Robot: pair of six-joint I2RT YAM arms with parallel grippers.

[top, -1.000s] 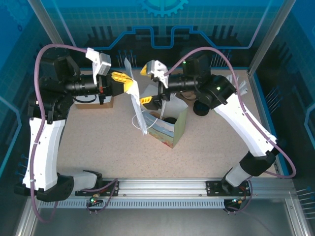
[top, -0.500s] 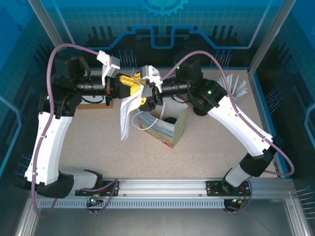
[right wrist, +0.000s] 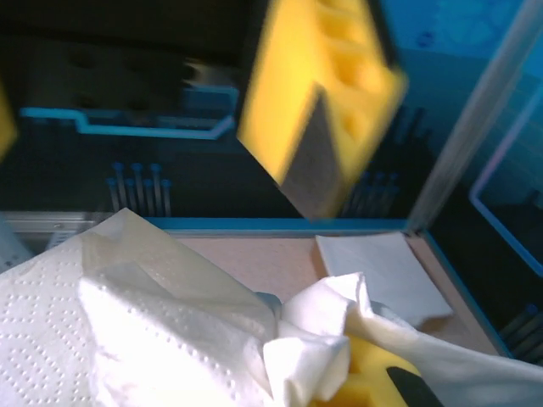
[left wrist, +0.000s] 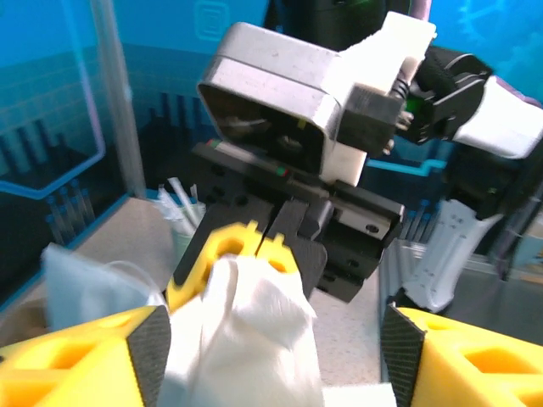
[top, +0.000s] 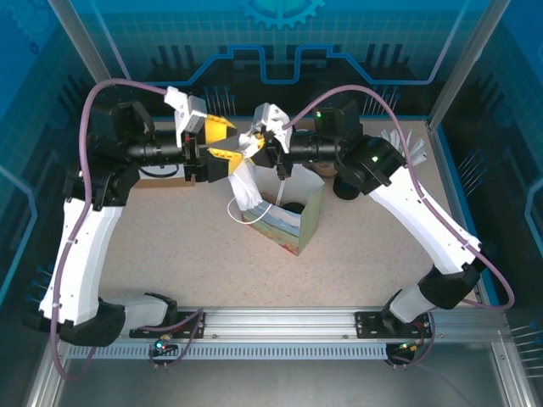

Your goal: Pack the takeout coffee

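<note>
My right tool [top: 254, 139] is pinching shut and my left tool [top: 227, 142] is standing wide beside it, both hovering above the table [top: 170, 246] and the open paper bag [top: 284, 227]. The right one is holding a white napkin [top: 246, 182] that is dangling over the bag's mouth. A dark round top is showing inside the bag, so I am judging the takeout coffee [top: 294, 207] packed and the napkin left to drop in.
</note>
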